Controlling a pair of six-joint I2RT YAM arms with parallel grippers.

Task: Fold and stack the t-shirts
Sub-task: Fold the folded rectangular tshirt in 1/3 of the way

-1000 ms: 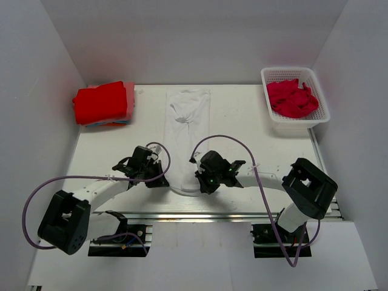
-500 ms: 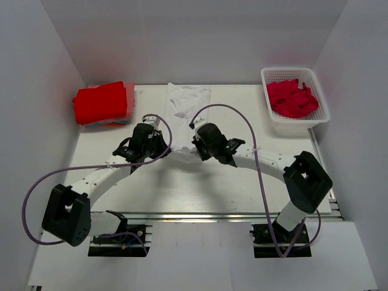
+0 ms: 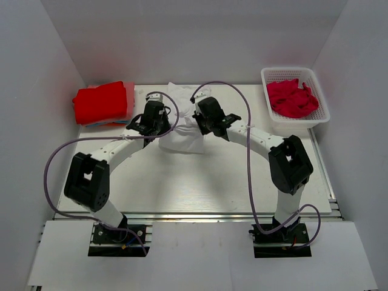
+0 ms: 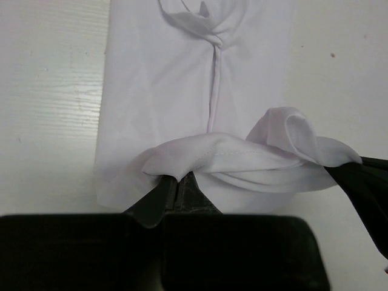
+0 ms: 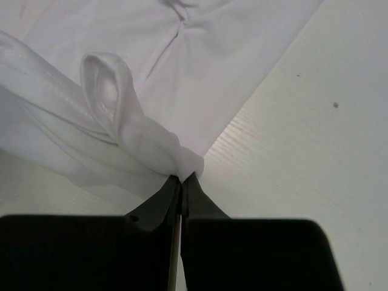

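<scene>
Both arms are stretched out toward the far half of the table (image 3: pixel 200 182), and between them they hold the white t-shirt (image 3: pixel 182 139), doubled over on itself near the middle of the far edge. The left gripper (image 4: pixel 177 182) is pinched tight on a hem edge, with the cloth rolling over its fingertips. The right gripper (image 5: pixel 182 177) is clamped just as tight on the other corner, with a small loop of hem standing up beside it. The rest of the shirt lies flat on the table beyond them, collar end farthest away.

This looks like the crosswise fold, hem going up to meet the collar. To do it well, I'd say the two grippers should travel level and side by side, so the crease comes out square to the shirt's long sides. The hem sags and bunches between them, so drawing the grippers slightly apart would take out that slack before laying it down. Lower the edge onto the flat layer, letting go only once it rests there, or the thin cloth may spring back.

The folded red t-shirts (image 3: pixel 100 103) sit at the far left, well apart, and crimson t-shirts (image 3: pixel 292 98) lie crumpled in the basket (image 3: pixel 296 125) at the far right
</scene>
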